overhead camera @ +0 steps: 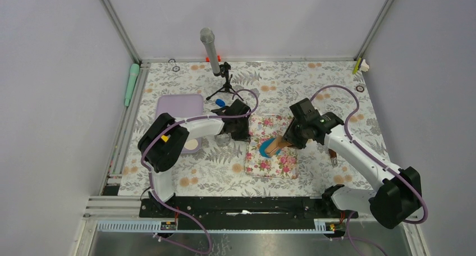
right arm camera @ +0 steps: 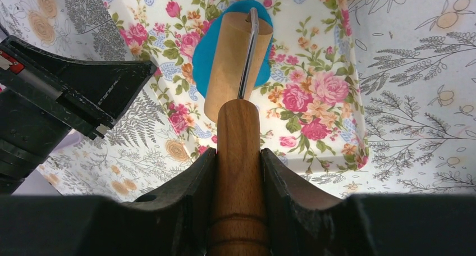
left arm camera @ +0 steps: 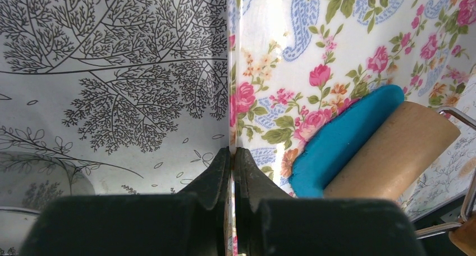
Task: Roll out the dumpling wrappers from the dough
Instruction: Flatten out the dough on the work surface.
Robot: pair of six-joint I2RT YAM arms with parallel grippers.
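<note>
The dough (overhead camera: pixel 263 149) is a flattened bright blue piece on the floral pink mat (overhead camera: pixel 280 163). The wooden roller's drum (overhead camera: pixel 274 147) lies across it. My right gripper (overhead camera: pixel 287 140) is shut on the roller's handle (right arm camera: pixel 238 155); the drum (right arm camera: pixel 230 59) covers the middle of the dough (right arm camera: pixel 203 56) on the mat (right arm camera: pixel 320 93). My left gripper (overhead camera: pixel 241 131) is shut on the mat's left edge (left arm camera: pixel 231 121), with the dough (left arm camera: pixel 342 135) and drum (left arm camera: pixel 393 160) to its right. No separate clean round wrapper is in view.
A lilac tray (overhead camera: pixel 179 106) lies at the left, with a pale round disc (overhead camera: pixel 192 145) on it. A microphone on a tripod (overhead camera: pixel 212 51) stands behind the mat. A green tool (overhead camera: pixel 131 83) lies along the left rail. A small brown tool (overhead camera: pixel 332 156) lies right of the mat.
</note>
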